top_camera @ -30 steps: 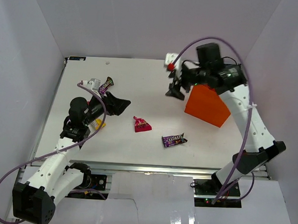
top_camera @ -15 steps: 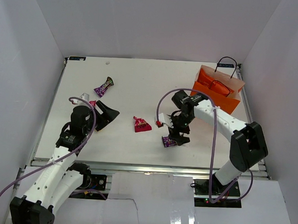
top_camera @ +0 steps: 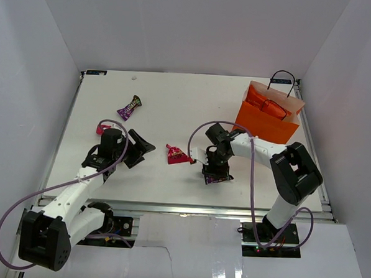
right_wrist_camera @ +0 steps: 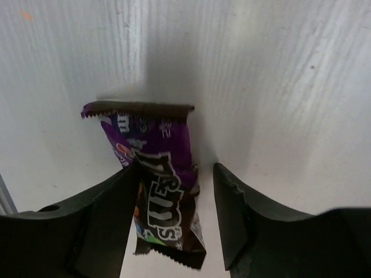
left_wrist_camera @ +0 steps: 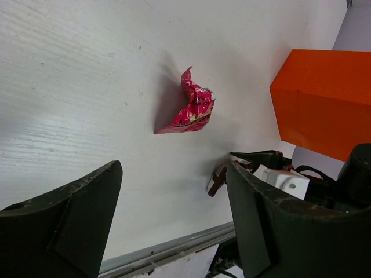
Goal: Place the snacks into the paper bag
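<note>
While flat, bar [right_wrist_camera: 156, 145] within right gripper [right_wrist_camera: 174, 172]

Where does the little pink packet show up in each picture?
Top view: the pink packet lies near the middle of the picture.
Left wrist view: the packet is in the upper middle.
Right wrist view: not in it; only a purple candy bar shows.
Shared landmark: the orange paper bag, right of the packet in both other views.

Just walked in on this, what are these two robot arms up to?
They are packing snacks into the orange paper bag. The right hand straddles a purple candy packet on the table, open around it. The left hand, open, points toward a pink packet lying nearby.
</note>
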`<state>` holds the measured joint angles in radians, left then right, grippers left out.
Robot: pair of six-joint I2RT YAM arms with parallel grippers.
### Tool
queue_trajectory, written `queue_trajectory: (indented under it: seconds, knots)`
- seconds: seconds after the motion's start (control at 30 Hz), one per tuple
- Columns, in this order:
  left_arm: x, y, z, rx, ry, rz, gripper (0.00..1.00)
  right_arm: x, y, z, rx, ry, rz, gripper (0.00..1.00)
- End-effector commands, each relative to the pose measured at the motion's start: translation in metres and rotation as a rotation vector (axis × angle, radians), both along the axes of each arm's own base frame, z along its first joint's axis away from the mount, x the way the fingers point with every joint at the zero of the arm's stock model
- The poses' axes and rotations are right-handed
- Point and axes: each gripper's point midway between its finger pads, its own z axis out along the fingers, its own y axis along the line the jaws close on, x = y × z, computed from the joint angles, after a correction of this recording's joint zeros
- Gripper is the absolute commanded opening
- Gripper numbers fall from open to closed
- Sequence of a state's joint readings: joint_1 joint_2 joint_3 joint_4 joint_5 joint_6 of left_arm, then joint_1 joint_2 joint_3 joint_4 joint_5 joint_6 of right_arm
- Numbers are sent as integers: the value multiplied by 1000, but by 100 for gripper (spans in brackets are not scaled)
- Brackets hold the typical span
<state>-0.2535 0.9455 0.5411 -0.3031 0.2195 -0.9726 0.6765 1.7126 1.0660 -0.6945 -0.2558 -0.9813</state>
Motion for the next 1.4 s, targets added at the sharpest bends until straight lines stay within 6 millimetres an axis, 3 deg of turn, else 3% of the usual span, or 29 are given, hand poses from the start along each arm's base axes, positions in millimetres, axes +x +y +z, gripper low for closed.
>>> queue_trajectory:
  seconds: [0.0,0.17,0.23,0.33,0.43,0.47,0.53,0.57,0.6,0.67,0.7,0.77,0.8,0.9,1.0,1.03,1.1,1.13,1.37]
  knots:
    - [1,-10,5,-60,-10,-27,82,3,1,-7,1,-52,-21,58]
    - [2,-16,2,-88,-13,-53,81,-17,0,-5,31,16,-24,28]
    - [2,-20,-2,-93,-9,-79,80,-21,6,12,82,23,-15,19]
    - [4,-28,-2,-96,-34,-142,78,-23,16,53,194,25,-8,14]
    - [10,-37,0,-82,-78,-226,78,1,33,122,364,-54,-3,12]
    - [14,-42,6,-80,-111,-255,79,20,31,160,427,-113,-29,12]
    - [16,-48,-1,-48,-118,-314,79,34,34,205,545,-142,-43,11]
    - [18,-54,1,-31,-132,-339,79,49,24,225,577,-176,-85,11]
    - [21,-53,-8,6,-127,-353,79,61,25,266,646,-248,-92,11]
    - [25,-56,-13,36,-123,-360,79,83,12,307,705,-336,-146,10]
    - [27,-55,-18,54,-116,-350,79,90,8,343,759,-393,-184,9]
    - [29,-57,-27,76,-97,-362,79,107,-10,377,806,-474,-286,8]
    - [31,-60,-28,78,-96,-368,79,118,-19,404,850,-537,-374,8]
    - [34,-68,-36,95,-90,-402,79,140,-57,437,889,-675,-533,8]
    - [34,-75,-47,105,-63,-436,78,154,-94,437,864,-720,-672,8]
    - [39,-80,-43,99,-94,-444,77,160,-112,427,847,-712,-742,8]
    - [40,-83,-50,105,-79,-454,77,163,-127,415,829,-692,-797,8]
    - [41,-85,-54,107,-72,-459,76,165,-145,402,811,-673,-854,8]
    - [47,-91,-61,120,-67,-478,69,163,-176,347,710,-618,-930,13]
